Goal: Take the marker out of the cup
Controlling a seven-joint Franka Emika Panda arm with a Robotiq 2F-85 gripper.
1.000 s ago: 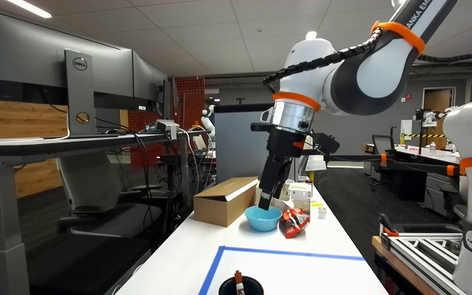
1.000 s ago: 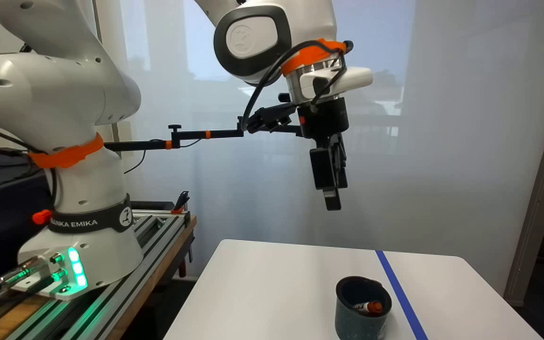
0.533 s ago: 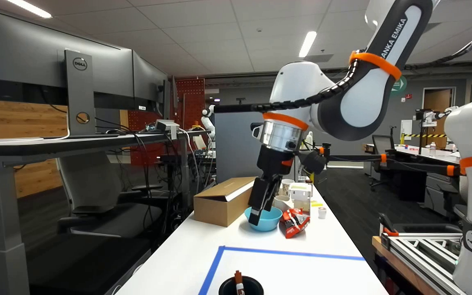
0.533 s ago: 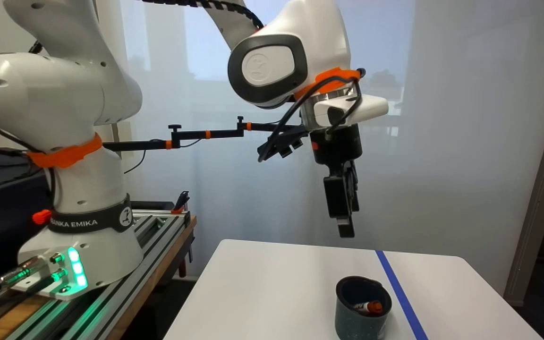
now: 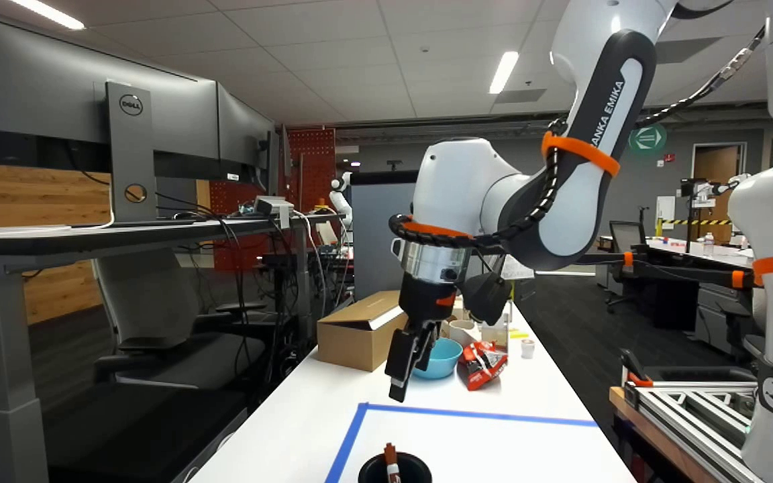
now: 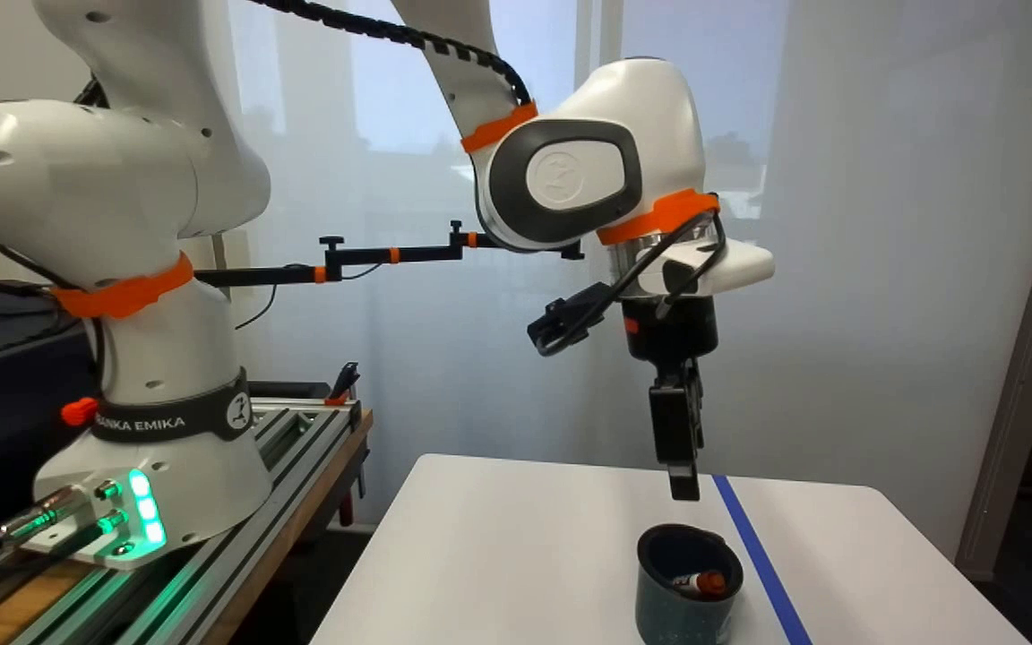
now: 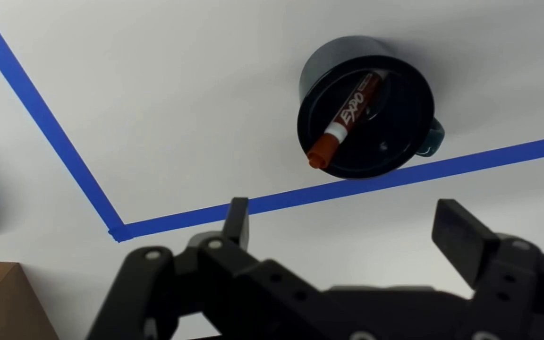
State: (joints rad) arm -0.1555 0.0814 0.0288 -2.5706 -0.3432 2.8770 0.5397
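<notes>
The marker is a brown Expo pen with a white band and an orange-brown cap. It leans inside the cup, cap at the rim, in the wrist view (image 7: pixel 352 106) and both exterior views (image 5: pixel 392 463) (image 6: pixel 702 584). The cup is dark blue, nearly black, with a small handle; it stands upright on the table in the wrist view (image 7: pixel 331 59) and both exterior views (image 5: pixel 367 471) (image 6: pixel 670 618). My gripper is open and empty in the wrist view (image 7: pixel 341 212). In both exterior views (image 5: pixel 409 379) (image 6: pixel 684 484) it points down, above table height and apart from the cup.
Blue tape (image 5: pixel 480 414) marks lines on the white table (image 6: pixel 525 555), passing beside the cup. A cardboard box (image 5: pixel 353 339), a light-blue bowl (image 5: pixel 441 362) and a red bag (image 5: pixel 484 365) stand farther along the table. The box corner also shows in the wrist view (image 7: pixel 7 302).
The arm and gripper have moved down and closer to the cup, toward the camera in an exterior view. The cup and the marker have not moved.
</notes>
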